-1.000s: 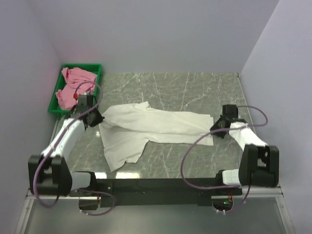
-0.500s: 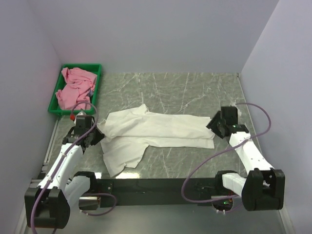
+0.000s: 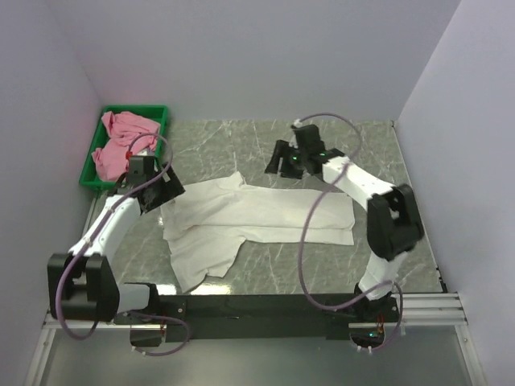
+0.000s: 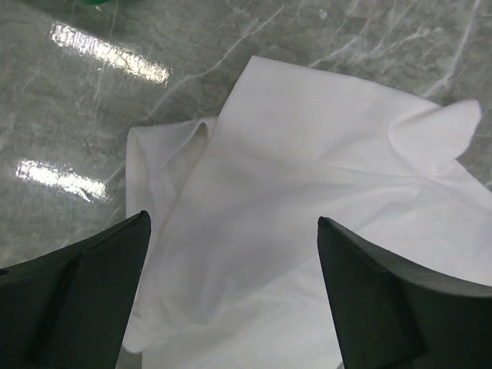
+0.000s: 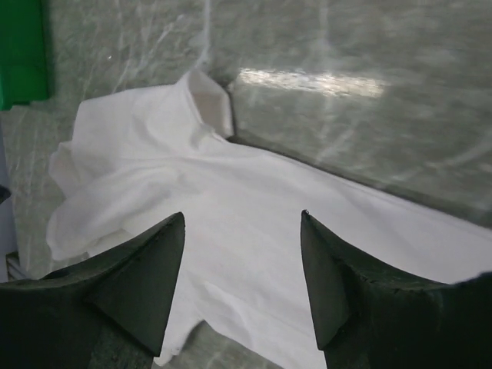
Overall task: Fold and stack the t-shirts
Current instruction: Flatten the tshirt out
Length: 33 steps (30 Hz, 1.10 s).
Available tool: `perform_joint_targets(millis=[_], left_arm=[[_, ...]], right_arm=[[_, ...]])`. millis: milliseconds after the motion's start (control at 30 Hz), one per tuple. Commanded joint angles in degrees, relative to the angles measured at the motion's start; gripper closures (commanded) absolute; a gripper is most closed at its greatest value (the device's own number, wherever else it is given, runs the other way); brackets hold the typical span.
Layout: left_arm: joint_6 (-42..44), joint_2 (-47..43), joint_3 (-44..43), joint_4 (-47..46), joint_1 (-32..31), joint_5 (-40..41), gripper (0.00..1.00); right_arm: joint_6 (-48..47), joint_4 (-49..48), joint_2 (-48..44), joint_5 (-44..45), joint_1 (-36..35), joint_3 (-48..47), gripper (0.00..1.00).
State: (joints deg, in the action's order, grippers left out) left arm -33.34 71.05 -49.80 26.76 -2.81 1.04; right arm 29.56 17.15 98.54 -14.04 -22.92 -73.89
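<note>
**Both claws stand open at the white t-shirt**

The white t-shirt [image 3: 265, 213] lies on the marble-patterned table [image 3: 217, 141], at its middle. It forms a long rumpled band running from 9 o'clock to 3 o'clock, with a broad flap reaching out toward 7 o'clock. The pink t-shirt [image 3: 122, 141] sits bunched in the green tray [image 3: 135, 108] at the table's 10 o'clock corner, well apart from the white t-shirt.

The left claw [image 3: 165, 189] is at the 9 o'clock end of the white t-shirt, over the edge of the cloth. In the left wrist view its two dark fingers [image 4: 84, 284] stand wide apart with nothing between them. Beneath the gap lie folds of white cloth, with bare table toward 10 o'clock.

The right arm [image 3: 362, 185] stretches over to the 12 o'clock side of the white t-shirt. The right claw [image 3: 278, 158] hangs above bare table just beyond the far edge of the cloth, pointing toward 9 o'clock. The right wrist view shows its jaws parted and empty as well. The white t-shirt is spread beneath them, and a corner of the green tray shows at that view's 10 o'clock. Neither claw holds any cloth.
</note>
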Motion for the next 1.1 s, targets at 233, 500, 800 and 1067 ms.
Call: perform_joint_targets(millis=[233, 500, 800, 1067], left_arm=[[6.2, 7.3, -2.6, -4.9, 0.1, 1.9, 0.07], [6.6, 6.2, -1.0, -5.5, 0.1, 3.4, 0.07], [6.5, 5.2, -1.1, -4.8, 0.2, 4.4, 0.09], [5.7, 1.5, -0.2, -5.5, 0.2, 6.0, 0.14]], right_arm=[[10.4, -2.6, 25.4, -9.2, -6.7, -23.5, 0.28], [11.8, -3.1, 34.6, -11.6, -7.4, -31.4, 0.29], [9.3, -5.4, 40.2, -18.7, -8.3, -39.7, 0.87], [-9.5, -1.9, 20.8, -19.9, -12.8, -31.5, 1.00]])
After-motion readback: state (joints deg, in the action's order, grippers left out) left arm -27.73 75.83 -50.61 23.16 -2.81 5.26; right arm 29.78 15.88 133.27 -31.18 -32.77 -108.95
